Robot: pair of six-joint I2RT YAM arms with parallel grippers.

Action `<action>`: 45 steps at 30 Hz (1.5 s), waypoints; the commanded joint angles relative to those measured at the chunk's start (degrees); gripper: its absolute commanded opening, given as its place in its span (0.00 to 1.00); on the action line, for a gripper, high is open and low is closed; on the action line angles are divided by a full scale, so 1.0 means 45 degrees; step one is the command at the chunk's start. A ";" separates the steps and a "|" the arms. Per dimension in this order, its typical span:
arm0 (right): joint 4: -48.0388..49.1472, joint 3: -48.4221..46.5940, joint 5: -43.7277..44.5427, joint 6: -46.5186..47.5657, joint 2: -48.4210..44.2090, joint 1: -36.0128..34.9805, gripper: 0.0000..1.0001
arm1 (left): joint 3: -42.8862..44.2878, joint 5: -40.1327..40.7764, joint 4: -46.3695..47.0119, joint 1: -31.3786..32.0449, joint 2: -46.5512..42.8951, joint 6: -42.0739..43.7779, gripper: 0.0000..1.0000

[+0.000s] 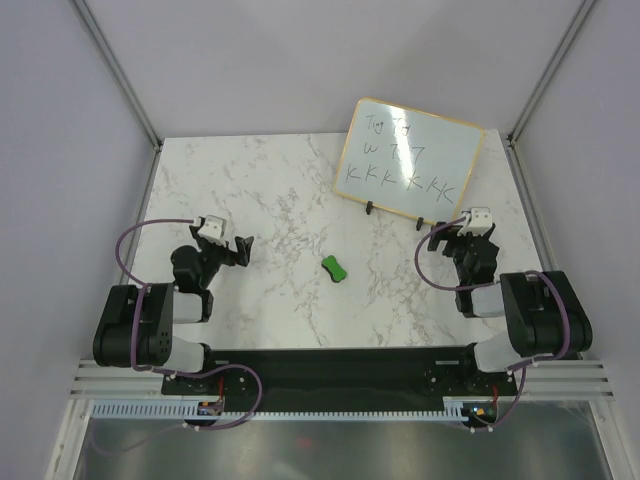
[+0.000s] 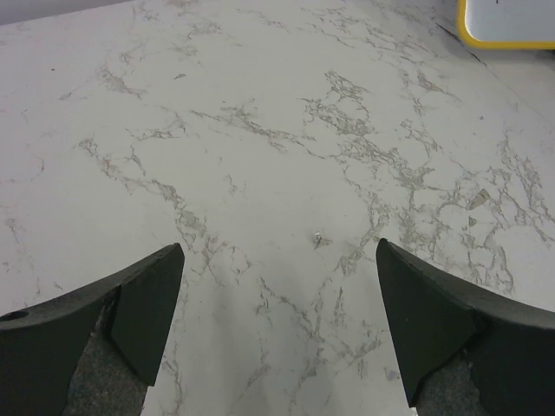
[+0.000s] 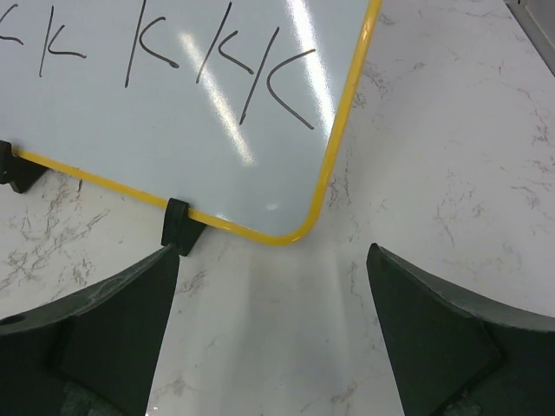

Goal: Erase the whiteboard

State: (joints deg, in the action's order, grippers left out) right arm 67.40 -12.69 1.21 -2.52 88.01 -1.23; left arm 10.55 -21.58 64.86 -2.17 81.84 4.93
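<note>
The whiteboard (image 1: 408, 159) stands tilted on two black clip feet at the back right of the marble table, with black marker writing on it. In the right wrist view its lower right corner (image 3: 217, 95) and one clip foot (image 3: 177, 224) show just ahead of my fingers. The green eraser block (image 1: 335, 267) lies on the table's middle. My right gripper (image 1: 447, 237) is open and empty, just in front of the board's right corner. My left gripper (image 1: 242, 250) is open and empty over bare table at the left; a corner of the board (image 2: 507, 22) shows far off.
The marble table (image 1: 270, 200) is walled by grey panels with metal posts at the back corners. Both arm bases sit on a black plate (image 1: 330, 370) at the near edge.
</note>
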 commanded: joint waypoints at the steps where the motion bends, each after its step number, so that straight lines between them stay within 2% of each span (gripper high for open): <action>1: -0.1221 -0.0266 0.0002 -0.0102 -0.1935 0.0001 0.98 | 0.0078 -0.0125 0.0704 -0.0044 -0.0004 -0.0255 0.99; 4: -0.2417 -0.0267 0.0861 -0.0666 -0.4082 0.0020 0.98 | 0.0136 -0.0280 0.0742 -0.0025 -0.0042 -0.0236 0.99; 5: -0.2573 -0.0189 0.0805 -0.1366 -0.5306 0.0059 0.98 | 0.0253 -0.0456 -0.0359 -0.0025 -0.0546 0.0015 0.99; 8: -0.3780 -0.0615 0.0104 -0.1626 -0.7266 0.0079 0.98 | 0.0391 -0.0282 -0.0253 -0.0044 -0.0434 -0.0177 0.99; 9: -0.5506 -0.1507 -0.0575 -0.1626 -0.8277 0.0060 0.98 | 0.0391 -0.0301 -0.0427 -0.0044 -0.0492 -0.0177 0.99; 11: -0.7467 -0.2721 -0.1534 -0.1646 -0.8774 0.0079 0.93 | 0.0430 -0.0301 -0.0372 -0.0044 -0.0434 -0.0177 0.99; 12: -0.9198 -0.4003 -0.2970 -0.1781 -0.8756 0.0060 0.90 | 0.0411 -0.0321 -0.0254 -0.0044 -0.0414 -0.0177 0.99; 13: -0.9950 -0.4616 -0.3719 -0.1821 -0.8582 0.0060 0.83 | 0.0410 -0.0301 -0.0311 -0.0044 -0.0472 -0.0177 0.99; 16: -1.2315 -0.6571 -0.5538 -0.2057 -0.7334 -0.0737 0.75 | 0.0255 -0.0321 -0.0117 -0.0025 -0.0531 -0.0158 0.99; 17: -1.2939 -0.6981 -0.5388 -0.1805 -0.6925 -0.1244 0.75 | 0.0196 -0.0205 -0.0020 -0.0044 -0.0589 -0.0196 0.99; 18: -1.4222 -0.7797 -0.5019 -0.1087 -0.6166 -0.2506 0.74 | 0.0118 -0.0242 0.0116 -0.0063 -0.1131 -0.0332 0.99; 19: -1.4757 -0.8153 -0.3682 -0.0712 -0.5811 -0.3215 0.74 | 0.0755 -0.0610 -0.2086 -0.0141 -0.1968 -0.0334 0.98; 20: -1.5129 -0.8486 -0.3165 -0.0554 -0.5420 -0.3821 0.75 | 0.1477 -0.1058 -0.4410 -0.0122 -0.2827 -0.0179 0.98; 21: -1.5636 -0.9011 -0.2774 -0.0514 -0.4701 -0.4678 0.75 | 0.2084 -0.1218 -0.5612 -0.0122 -0.3590 -0.0351 0.98; 23: -1.5796 -0.9425 -0.2014 -0.0688 -0.3724 -0.5269 0.75 | 0.3180 -0.2014 -0.6772 -0.0083 -0.4397 -0.0315 0.99; 24: -1.6107 -0.9910 -0.1679 -0.0728 -0.3447 -0.5891 0.75 | 0.3744 -0.2175 -0.7531 -0.0025 -0.4360 -0.0275 0.99; 25: -1.6342 -1.0147 -0.1328 -0.0709 -0.3154 -0.6187 0.75 | 0.5239 -0.2350 -0.8699 0.0014 -0.4185 -0.0256 0.99; 26: -1.6537 -1.0343 -0.0996 -0.0709 -0.2861 -0.6519 0.75 | 0.6008 -0.2932 -1.0624 0.0073 -0.3507 -0.0391 0.98; 27: -1.6907 -1.0654 -0.0760 -0.0709 -0.2317 -0.6812 0.76 | 0.6770 -0.3267 -1.1688 0.0092 -0.3152 -0.0450 0.96; 29: -1.7280 -1.0871 -0.0602 -0.0941 -0.1535 -0.7516 0.82 | 0.8666 -0.4531 -1.3639 0.0267 -0.2022 -0.0587 0.91; 31: -1.7982 -1.1242 -0.0349 -0.1060 -0.0986 -0.8219 0.83 | 1.0069 -0.4540 -1.3652 0.0327 -0.1335 -0.0587 0.91; 32: -1.8294 -1.1398 -0.0328 -0.1041 -0.0654 -0.8512 0.83 | 1.0484 -0.5178 -1.4793 0.0868 -0.0810 -0.0510 0.89; 34: -1.9387 -1.2138 0.0432 -0.0982 0.0517 -0.9332 0.83 | 1.1498 -0.5261 -1.5423 0.1088 -0.0358 -0.0451 0.89; 38: -2.0386 -1.3331 0.0278 -0.1196 0.2605 -0.9901 0.81 | 1.2323 -0.5399 -1.5605 0.1284 0.0425 -0.0783 0.89; 45: -2.1380 -1.4756 0.0589 -0.1509 0.4346 -1.0175 0.79 | 1.2559 -0.5301 -1.5586 0.1304 0.1323 -0.0470 0.89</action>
State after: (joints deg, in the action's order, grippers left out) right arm -24.73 -74.70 1.21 -8.25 105.86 -46.76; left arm 64.47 -43.62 -3.95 3.73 86.50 3.64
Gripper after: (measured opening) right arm 0.796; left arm 0.894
